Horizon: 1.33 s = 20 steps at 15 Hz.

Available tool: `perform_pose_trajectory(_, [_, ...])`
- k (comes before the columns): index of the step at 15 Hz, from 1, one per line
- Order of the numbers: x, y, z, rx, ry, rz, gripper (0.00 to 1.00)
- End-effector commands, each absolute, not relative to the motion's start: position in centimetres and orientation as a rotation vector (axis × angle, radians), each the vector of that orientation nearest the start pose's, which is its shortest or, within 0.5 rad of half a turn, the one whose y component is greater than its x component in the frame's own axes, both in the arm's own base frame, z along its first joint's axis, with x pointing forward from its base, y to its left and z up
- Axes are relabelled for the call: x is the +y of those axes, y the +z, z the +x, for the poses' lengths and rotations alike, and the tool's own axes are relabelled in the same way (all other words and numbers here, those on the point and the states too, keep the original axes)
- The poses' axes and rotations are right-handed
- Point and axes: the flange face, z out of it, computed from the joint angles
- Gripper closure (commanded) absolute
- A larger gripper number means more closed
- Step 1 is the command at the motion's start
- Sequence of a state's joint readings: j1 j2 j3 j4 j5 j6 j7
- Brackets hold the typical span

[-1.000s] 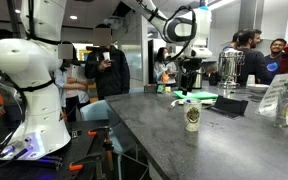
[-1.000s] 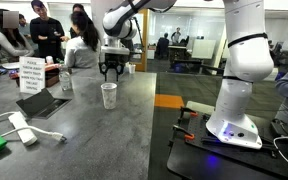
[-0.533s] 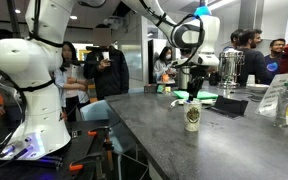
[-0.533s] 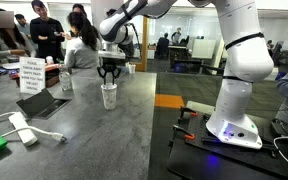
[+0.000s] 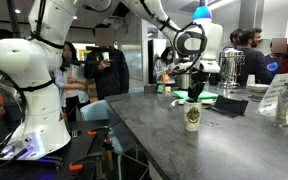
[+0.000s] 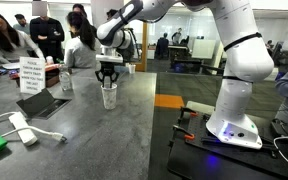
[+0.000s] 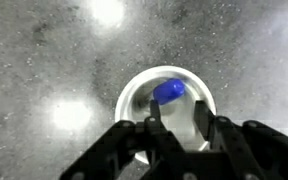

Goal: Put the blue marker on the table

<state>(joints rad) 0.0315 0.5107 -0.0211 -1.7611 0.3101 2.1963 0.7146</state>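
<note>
The blue marker (image 7: 168,92) stands inside the paper cup (image 7: 166,108); in the wrist view only its blue cap end shows, toward the far side of the cup's white interior. My gripper (image 7: 177,120) is open, straight above the cup, with both fingertips at or just inside the rim and not touching the marker. In both exterior views the gripper (image 5: 192,92) (image 6: 108,82) hangs right over the patterned cup (image 5: 192,118) (image 6: 108,97) on the dark grey table (image 5: 224,145) (image 6: 94,135). The marker's blue end shows at the rim in one of those views.
An open black table hatch, a sign stand (image 6: 30,75), a bottle (image 6: 66,82) and a white adapter with cable (image 6: 22,128) lie on the table. Green sheets (image 5: 196,97), a carton (image 5: 277,95) and a glass (image 5: 284,115) sit beyond the cup. People stand behind.
My gripper has come down from well above the cup to its rim, staying open.
</note>
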Motion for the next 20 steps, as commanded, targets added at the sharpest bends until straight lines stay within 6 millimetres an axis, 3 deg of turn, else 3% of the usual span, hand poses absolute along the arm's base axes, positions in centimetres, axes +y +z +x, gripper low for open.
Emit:
perform_pose_trajectory(1, [1.7, 26.8, 65.5, 1.328, 0.246, -2.612, 0.59])
perform_pose_trajectory(10, [1.4, 25.0, 65.1, 1.351, 0.300, -2.600, 0.63])
perform_pose_trajectory(14, [1.6, 24.6, 65.1, 1.349, 0.312, -2.599, 0.72])
perform_pose_trajectory(16, [1.8, 24.5, 65.1, 1.344, 0.316, -2.597, 0.91])
perform_pose_trajectory(18, [1.9, 24.6, 65.1, 1.341, 0.319, -2.602, 0.98])
perform_pose_trajectory(20, [2.0, 24.6, 65.1, 1.340, 0.326, -2.606, 0.95])
